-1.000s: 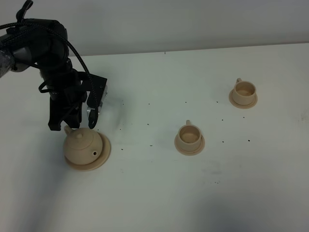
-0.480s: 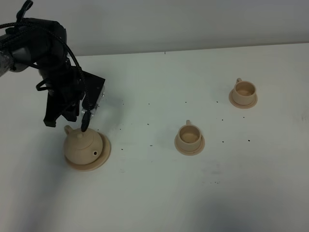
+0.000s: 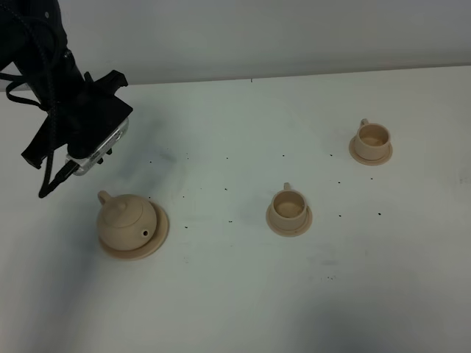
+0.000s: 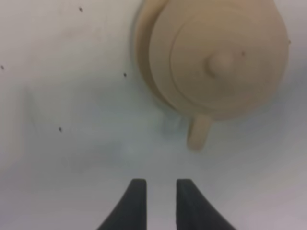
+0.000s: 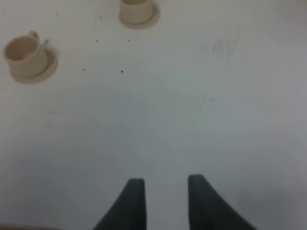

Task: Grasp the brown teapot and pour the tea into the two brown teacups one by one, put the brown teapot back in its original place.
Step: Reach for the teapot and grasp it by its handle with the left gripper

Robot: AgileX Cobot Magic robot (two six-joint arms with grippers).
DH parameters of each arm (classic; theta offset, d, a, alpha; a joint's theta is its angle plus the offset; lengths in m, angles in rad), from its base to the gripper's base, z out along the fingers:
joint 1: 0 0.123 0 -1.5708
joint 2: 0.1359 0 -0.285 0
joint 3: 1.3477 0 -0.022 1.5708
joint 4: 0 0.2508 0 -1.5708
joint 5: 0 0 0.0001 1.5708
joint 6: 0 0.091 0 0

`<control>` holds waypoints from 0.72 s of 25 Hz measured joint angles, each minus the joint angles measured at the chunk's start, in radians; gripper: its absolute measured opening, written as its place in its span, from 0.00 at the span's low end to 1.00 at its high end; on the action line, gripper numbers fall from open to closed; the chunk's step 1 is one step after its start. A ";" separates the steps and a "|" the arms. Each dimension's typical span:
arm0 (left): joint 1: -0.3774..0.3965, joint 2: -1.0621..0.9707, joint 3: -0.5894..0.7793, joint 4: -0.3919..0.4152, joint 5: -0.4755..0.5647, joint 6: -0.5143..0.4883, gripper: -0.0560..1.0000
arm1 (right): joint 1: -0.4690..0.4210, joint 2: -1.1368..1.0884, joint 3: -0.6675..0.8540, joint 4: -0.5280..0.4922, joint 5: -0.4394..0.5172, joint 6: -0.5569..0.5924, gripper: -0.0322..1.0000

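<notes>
The brown teapot (image 3: pixel 126 223) sits upright on its wide saucer, the original place (image 3: pixel 160 228), at the left of the table, handle toward the back left. My left arm (image 3: pixel 81 121) hangs above and behind it, apart from it. In the left wrist view the teapot (image 4: pixel 216 57) and its handle (image 4: pixel 198 132) lie beyond my left gripper (image 4: pixel 158 189), whose jaws stand narrowly open around nothing. The two brown teacups (image 3: pixel 289 206) (image 3: pixel 372 138) stand on their saucers at centre and right. My right gripper (image 5: pixel 165 189) is open and empty over bare table.
The white table (image 3: pixel 235 294) carries small dark specks. Its back edge meets a wall (image 3: pixel 294 37). The right wrist view shows both cups (image 5: pixel 24 52) (image 5: pixel 136 9) far ahead of the right gripper.
My left arm has lifted and drawn back toward the upper left, away from the teapot's handle. The teapot stays on its saucer. The cups have not moved.
</notes>
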 joint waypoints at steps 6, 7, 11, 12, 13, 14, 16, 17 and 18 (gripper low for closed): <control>0.004 0.000 0.071 0.004 0.000 0.043 0.30 | 0.000 0.000 0.000 0.000 0.000 0.000 0.26; 0.004 0.000 0.085 0.011 0.000 0.043 0.32 | 0.000 0.000 0.000 0.000 0.000 0.000 0.26; 0.010 0.000 0.114 0.023 -0.011 0.044 0.35 | 0.000 0.000 0.000 0.000 0.000 0.000 0.26; 0.013 0.000 0.116 0.026 -0.025 0.044 0.35 | 0.000 0.000 0.000 0.000 0.000 0.000 0.26; 0.017 0.000 0.116 0.028 -0.037 0.044 0.35 | 0.000 0.000 0.000 0.000 0.000 0.000 0.26; 0.022 0.000 0.116 0.030 -0.047 0.044 0.35 | 0.000 0.000 0.000 0.000 0.000 0.000 0.26; 0.033 0.000 0.116 0.032 -0.057 0.044 0.35 | 0.000 0.000 0.000 0.000 0.000 0.000 0.26; 0.037 0.000 0.116 0.032 -0.057 0.044 0.35 | 0.000 0.000 0.000 0.000 0.000 0.000 0.26; 0.039 0.000 0.116 0.033 -0.057 0.044 0.36 | 0.000 0.000 0.000 0.000 0.000 0.000 0.26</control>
